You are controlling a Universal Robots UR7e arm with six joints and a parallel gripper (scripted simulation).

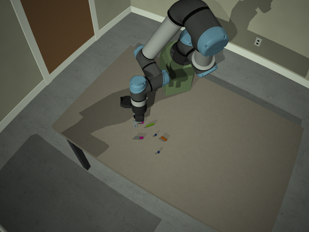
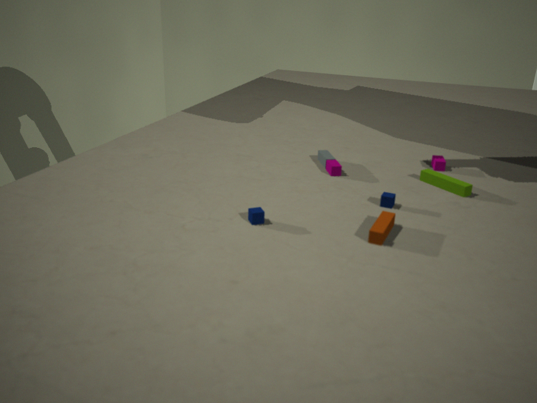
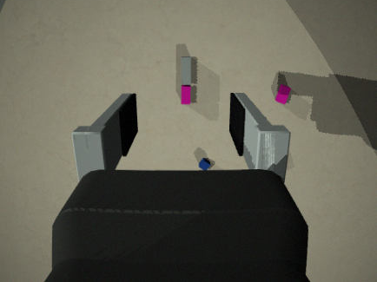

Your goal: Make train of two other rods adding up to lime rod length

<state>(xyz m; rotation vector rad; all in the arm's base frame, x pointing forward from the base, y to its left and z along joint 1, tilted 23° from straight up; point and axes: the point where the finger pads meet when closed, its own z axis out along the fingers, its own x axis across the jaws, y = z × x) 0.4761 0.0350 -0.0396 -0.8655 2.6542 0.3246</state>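
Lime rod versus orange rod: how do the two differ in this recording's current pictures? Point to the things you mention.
The lime rod (image 1: 150,125) (image 2: 445,182) is yellow-green; the orange rod (image 1: 163,138) (image 2: 381,228) is orange. The lime rod is longer, the orange rod shorter. In the exterior view the lime rod slants down to the right, while the orange rod slants down to the left. Both lie flat on the table (image 1: 206,152) (image 2: 223,309), touching no other rod.

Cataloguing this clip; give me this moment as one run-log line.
gripper: open, empty | grey rod and magenta rod: end to end, in line | lime rod: apart from them
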